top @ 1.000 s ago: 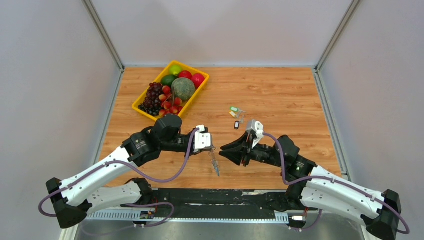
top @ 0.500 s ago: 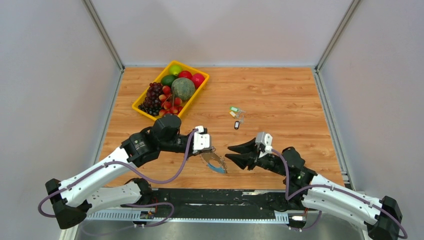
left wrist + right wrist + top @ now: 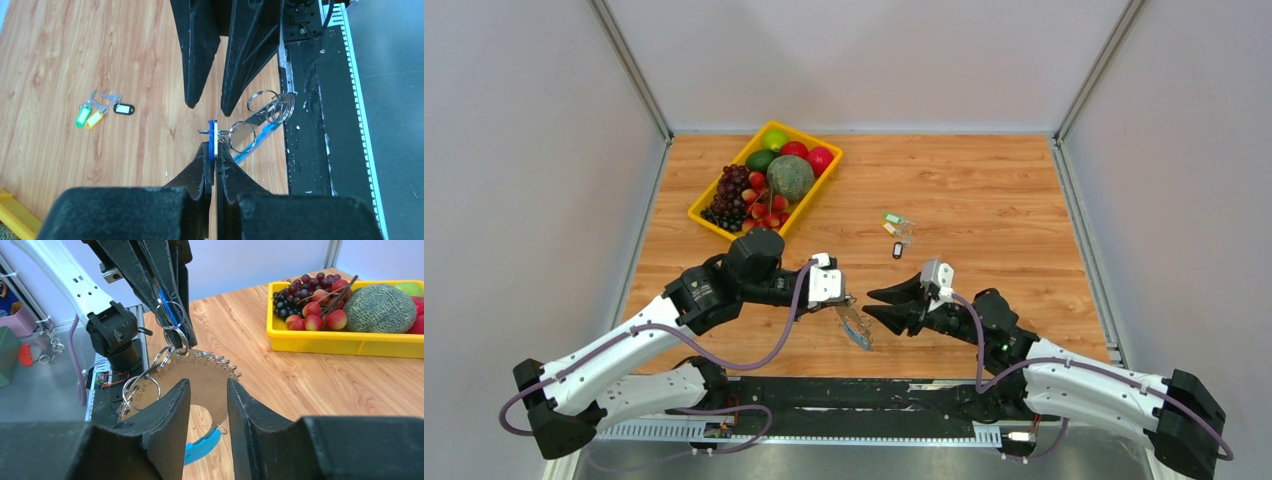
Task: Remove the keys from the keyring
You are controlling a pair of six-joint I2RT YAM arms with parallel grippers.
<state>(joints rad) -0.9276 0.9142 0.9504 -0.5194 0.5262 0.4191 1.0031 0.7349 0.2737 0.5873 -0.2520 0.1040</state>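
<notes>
Two arms (image 3: 624, 350) (image 3: 1104, 385) lean in from the near edge of the wooden table (image 3: 984, 190) and we see their wrists almost meet near its middle, both forearms low and stretched forward. The left gripper (image 3: 212, 147) is clenched on a blue tag (image 3: 212, 137) held edge-on. From that tag the keyring (image 3: 200, 372) hangs as a chain of split rings and a grey toothed arc with a bright blue end, off the table. The right gripper (image 3: 207, 385) faces it with its jaws parted and nothing in them. Its fingers (image 3: 172, 405) stand just in front of the arc, and we cannot tell whether they touch it.

Far left, the yellow tray (image 3: 340, 346) holds a melon (image 3: 791, 177), dark grapes (image 3: 729, 195), red-yellow cherries and round red and green fruit.

Beyond the grippers, three loose keys (image 3: 100, 110) lie together on the wood, tagged green, yellow and black, well apart from the tray.
</notes>
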